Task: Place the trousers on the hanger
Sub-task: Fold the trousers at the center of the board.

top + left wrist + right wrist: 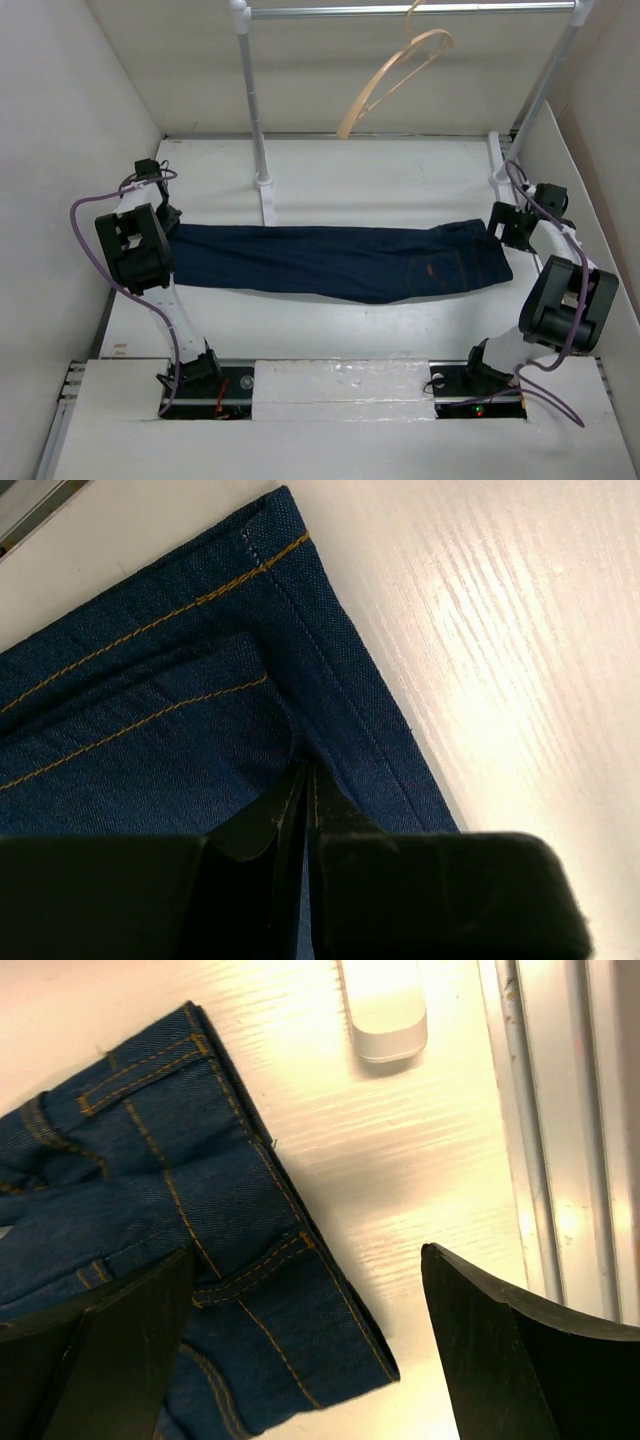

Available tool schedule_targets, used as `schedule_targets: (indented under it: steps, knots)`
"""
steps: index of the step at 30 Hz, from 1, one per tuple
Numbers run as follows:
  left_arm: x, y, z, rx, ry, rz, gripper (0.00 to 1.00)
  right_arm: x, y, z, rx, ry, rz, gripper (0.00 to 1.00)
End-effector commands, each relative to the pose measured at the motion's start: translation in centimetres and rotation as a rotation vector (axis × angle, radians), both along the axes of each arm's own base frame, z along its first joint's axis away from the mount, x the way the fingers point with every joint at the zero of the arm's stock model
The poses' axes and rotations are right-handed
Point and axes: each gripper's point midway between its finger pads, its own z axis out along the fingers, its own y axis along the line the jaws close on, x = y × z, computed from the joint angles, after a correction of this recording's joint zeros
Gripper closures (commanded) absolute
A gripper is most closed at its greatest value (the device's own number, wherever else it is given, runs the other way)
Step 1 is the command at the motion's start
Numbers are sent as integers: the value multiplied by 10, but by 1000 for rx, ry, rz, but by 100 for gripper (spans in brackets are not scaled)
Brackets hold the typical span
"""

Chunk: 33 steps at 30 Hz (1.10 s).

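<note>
From above, the trousers (330, 260) lie stretched flat across the white surface (380, 180) between the two arms, leg hems to the left and waistband to the right. The hanger (395, 80) hangs tilted from the silver rail (400, 10) at the back. The left gripper (168, 218) sits at the hem end and the right gripper (505, 225) at the waistband.

In the left wrist view, the left gripper (303, 780) is fully closed, apparently pinching the denim (150, 710) near the hem corner.

In the right wrist view, the right gripper (305, 1260) gapes wide and holds nothing, one finger over the waistband (150, 1160), the other over bare surface.
</note>
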Motion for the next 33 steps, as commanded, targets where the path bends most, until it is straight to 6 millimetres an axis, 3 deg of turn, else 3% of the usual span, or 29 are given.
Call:
schedule_targets:
  steps: [1, 3, 4, 9, 10, 11, 12, 13, 17, 18, 19, 22, 27, 30, 31, 32, 33]
  knots:
    - [2, 14, -4, 29, -8, 4, 100, 17, -4, -4, 17, -24, 32, 2]
    - [1, 13, -8, 22, -1, 3, 100, 24, -8, -4, 13, -19, 27, 4]
    - [1, 13, -10, 20, -2, 2, 100, 32, -7, -3, 18, -45, 42, 13]
    - [1, 12, -11, 15, -6, -1, 100, 44, 5, -11, 111, -64, 104, 26]
    - [0, 12, -11, 15, -6, -1, 100, 47, 8, -9, 141, -83, 120, 37]
    - [1, 12, -11, 16, -10, 0, 100, 49, 10, -8, 154, -100, 128, 56]
    - [-1, 11, -13, 16, -6, 0, 100, 50, 8, -8, 163, -114, 120, 88]
    - [-1, 11, -13, 16, -6, 0, 100, 49, 11, -7, 181, -116, 114, 100]
    - [-6, 13, -12, 34, -1, 5, 100, 57, 2, 41, 112, -272, 99, 100]
    - [-7, 14, -12, 39, 1, 7, 100, 57, 1, 74, 63, -361, 103, 100]
    - [-8, 15, -12, 44, 4, 9, 100, 55, -4, 88, 31, -402, 71, 100]
    - [-12, 17, -13, 58, 19, 18, 100, 50, -16, 119, -43, -518, 21, 100]
    - [-14, 20, -8, 82, 13, 28, 100, 48, -28, 116, -40, -536, -8, 100]
    - [-19, 20, -14, 83, 31, 37, 100, 52, -37, 78, 29, -459, -78, 100]
    - [-19, 20, -16, 80, 35, 41, 100, 57, -38, 74, 49, -437, -75, 100]
    - [-20, 19, -17, 77, 40, 45, 100, 57, -38, 49, 85, -362, -81, 100]
    - [-20, 19, -19, 76, 43, 44, 100, 60, -41, 44, 84, -347, -84, 100]
